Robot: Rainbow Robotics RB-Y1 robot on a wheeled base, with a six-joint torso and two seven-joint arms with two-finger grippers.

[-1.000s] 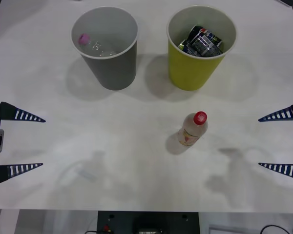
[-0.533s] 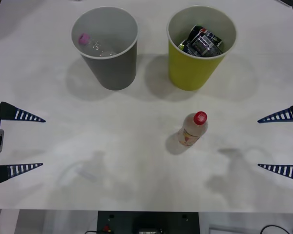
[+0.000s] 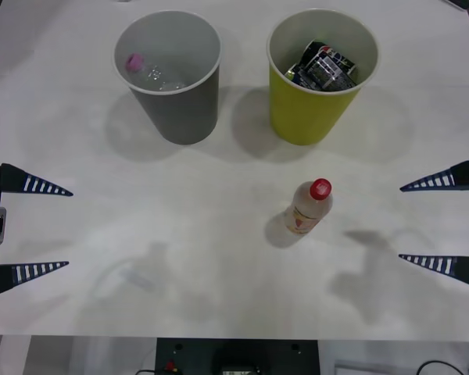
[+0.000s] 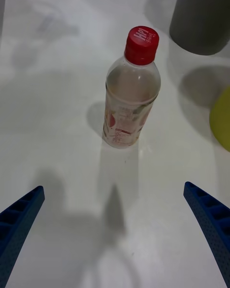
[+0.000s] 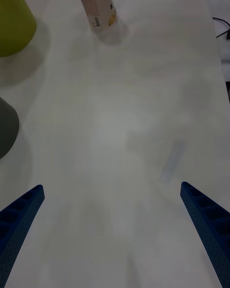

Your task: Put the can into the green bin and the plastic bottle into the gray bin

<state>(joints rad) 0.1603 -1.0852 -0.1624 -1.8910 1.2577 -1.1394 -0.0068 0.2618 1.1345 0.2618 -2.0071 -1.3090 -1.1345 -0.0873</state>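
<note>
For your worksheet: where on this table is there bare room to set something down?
Bare table stretches between the left end effector and the plastic bottle, and along the near edge. It is crowded at the far side, where the gray bin and green bin stand.

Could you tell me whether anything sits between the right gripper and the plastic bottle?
Nothing visible does. The right gripper is open at the table's right edge, and only bare white table lies between it and the upright plastic bottle.
</note>
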